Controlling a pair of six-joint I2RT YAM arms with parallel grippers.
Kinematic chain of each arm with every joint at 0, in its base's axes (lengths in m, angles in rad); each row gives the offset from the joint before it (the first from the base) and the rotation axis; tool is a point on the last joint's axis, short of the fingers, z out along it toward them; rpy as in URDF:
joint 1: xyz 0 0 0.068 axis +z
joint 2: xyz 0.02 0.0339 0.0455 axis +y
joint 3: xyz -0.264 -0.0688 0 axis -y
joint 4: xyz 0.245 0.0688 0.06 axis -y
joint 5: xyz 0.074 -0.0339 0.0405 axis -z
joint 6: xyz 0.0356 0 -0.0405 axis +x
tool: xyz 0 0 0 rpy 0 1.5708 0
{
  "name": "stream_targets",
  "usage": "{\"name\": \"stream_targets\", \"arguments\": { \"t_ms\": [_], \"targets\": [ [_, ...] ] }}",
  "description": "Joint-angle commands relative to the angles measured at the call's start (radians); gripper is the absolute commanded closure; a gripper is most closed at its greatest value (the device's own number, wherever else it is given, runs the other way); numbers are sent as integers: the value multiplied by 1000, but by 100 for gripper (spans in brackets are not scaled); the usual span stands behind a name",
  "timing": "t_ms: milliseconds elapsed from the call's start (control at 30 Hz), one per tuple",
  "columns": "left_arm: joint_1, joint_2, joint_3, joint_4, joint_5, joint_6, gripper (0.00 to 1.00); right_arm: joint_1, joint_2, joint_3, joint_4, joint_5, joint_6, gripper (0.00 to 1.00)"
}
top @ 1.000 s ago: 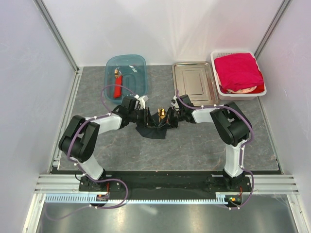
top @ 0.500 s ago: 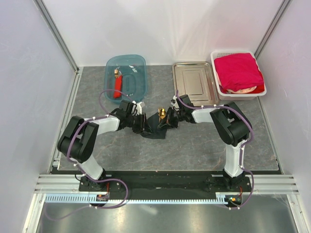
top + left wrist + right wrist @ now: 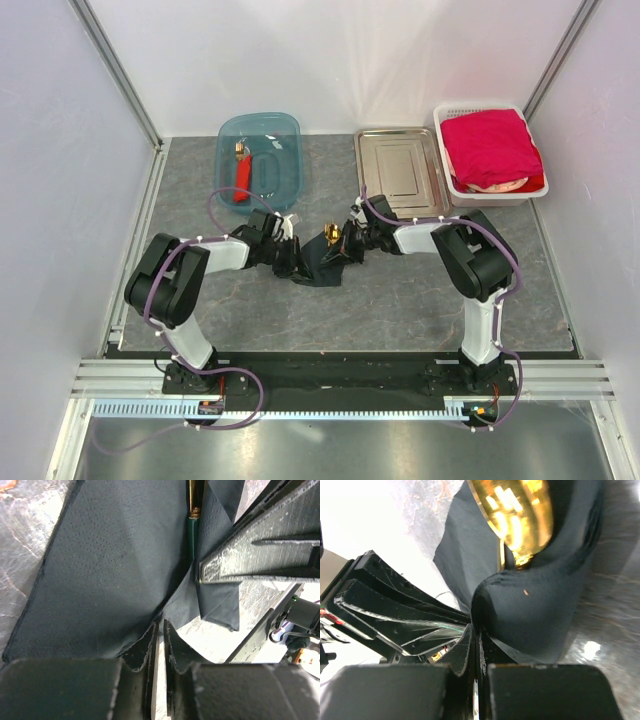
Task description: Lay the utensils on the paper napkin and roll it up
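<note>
1. Lying mid-table, the napkin (image 3: 320, 264) is crumpled between the two grippers, with one flap spread flat toward the left arm.
2. Bare table (image 3: 400, 300) runs from the napkin to the near edge and out to both side walls. The tub (image 3: 262, 150) and tray (image 3: 400, 170) stand well apart behind it, and the basket (image 3: 447, 165) sits in the far right corner.
3. The utensils (image 3: 332, 237) sit inside the fold. A gold spoon bowl pokes out at the napkin's far edge, pointing away from the arm bases. The rest is partly covered, so the full long axis cannot be told.
4. Left gripper (image 3: 292, 262) is at the napkin's left edge with its jaws nearly together, leaving a slim slit. The paper's edge meets the tips, but whether it is pinched cannot be told.
5. Right gripper (image 3: 347, 250) has its jaws closed on a bulging fold of napkin, just beside the spoon bowl.
</note>
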Motion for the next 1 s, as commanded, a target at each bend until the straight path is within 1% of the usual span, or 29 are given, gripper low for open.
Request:
{"name": "stream_targets", "arguments": {
  "t_ms": [0, 100, 200, 333, 467, 633, 700, 733, 833, 867, 933, 967],
  "targets": [
    [-6, 32, 17, 19, -11, 14, 91, 25, -7, 23, 53, -11, 38, 100],
    [-8, 41, 20, 19, -2, 14, 94, 25, 13, 23, 66, -6, 54, 100],
    [-8, 46, 22, 24, -5, 14, 95, 26, 30, 19, 95, -5, 73, 100],
    [-8, 55, 22, 28, -2, 14, 95, 31, 47, 20, 134, -8, 87, 100],
    [-8, 47, 19, 33, 9, 7, 95, 31, 65, 13, 134, 0, 85, 100],
    [-8, 1, 8, 39, 32, -1, 93, 31, 77, -1, 161, 0, 104, 100],
    [-8, -38, -4, 38, 43, 3, 89, 31, 76, -3, 160, -3, 99, 93],
    [-8, -54, -8, 39, 46, 5, 87, 31, 74, -3, 152, -6, 94, 92],
    [-5, -106, -21, 39, 54, 14, 80, 28, 67, -7, 139, -8, 84, 80],
    [-5, -120, -26, 39, 52, 17, 77, 26, 62, -9, 140, -6, 82, 74],
    [-2, -140, -31, 38, 58, 16, 74, 25, 58, -18, 140, -2, 82, 68],
    [-2, -160, -40, 39, 58, 5, 71, 23, 56, -20, 140, -2, 84, 59]
  ]
}}
